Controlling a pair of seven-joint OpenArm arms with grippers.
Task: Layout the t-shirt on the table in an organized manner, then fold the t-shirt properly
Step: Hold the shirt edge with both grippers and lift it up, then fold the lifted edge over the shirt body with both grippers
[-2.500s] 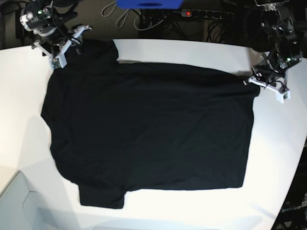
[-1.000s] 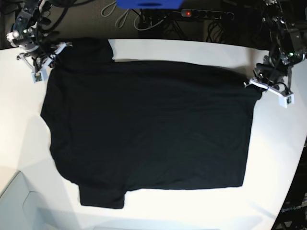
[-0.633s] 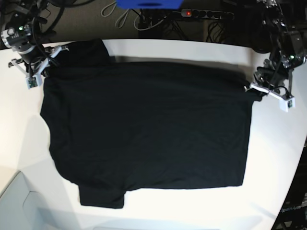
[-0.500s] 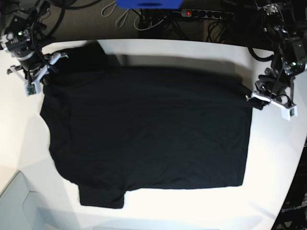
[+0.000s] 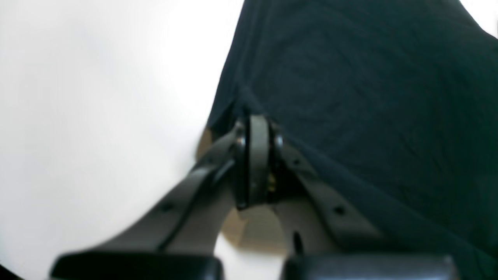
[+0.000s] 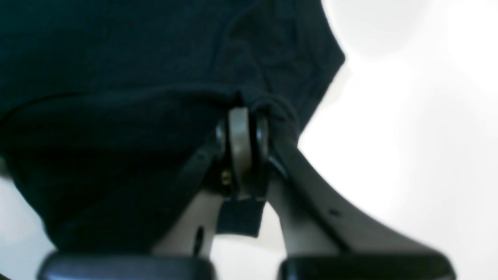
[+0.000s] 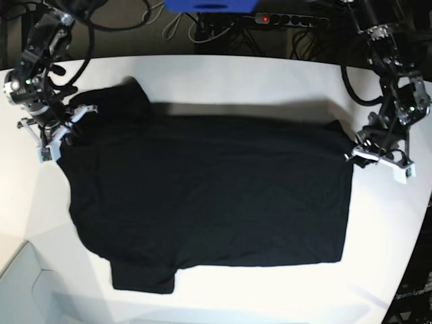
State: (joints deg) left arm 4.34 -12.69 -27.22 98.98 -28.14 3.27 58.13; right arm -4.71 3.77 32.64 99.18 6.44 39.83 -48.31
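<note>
Both arms have drawn nearer the camera over the last couple of seconds, and the far edge of the t-shirt (image 7: 209,196) has come with them, so that more bare white worktop (image 7: 270,81) shows beyond the cloth than before. On the base view's left, the right end effector (image 7: 57,128) now sits lower and further out than it did, its jaws pinched together on the shirt's upper left corner, beside the short sleeve that bunches up there. The right wrist view confirms this: the right end effector (image 6: 243,128) is closed tight with a fold of black cloth (image 6: 155,97) gathered at its tips. On the base view's right, the left end effector (image 7: 364,150) grips the shirt's far right corner, and its own camera shows the left end effector (image 5: 256,136) closed on the hem of the black fabric (image 5: 369,97). The garment lies mostly flat and spread wide across the worktop, its near sleeve pointing toward the front edge.
</note>
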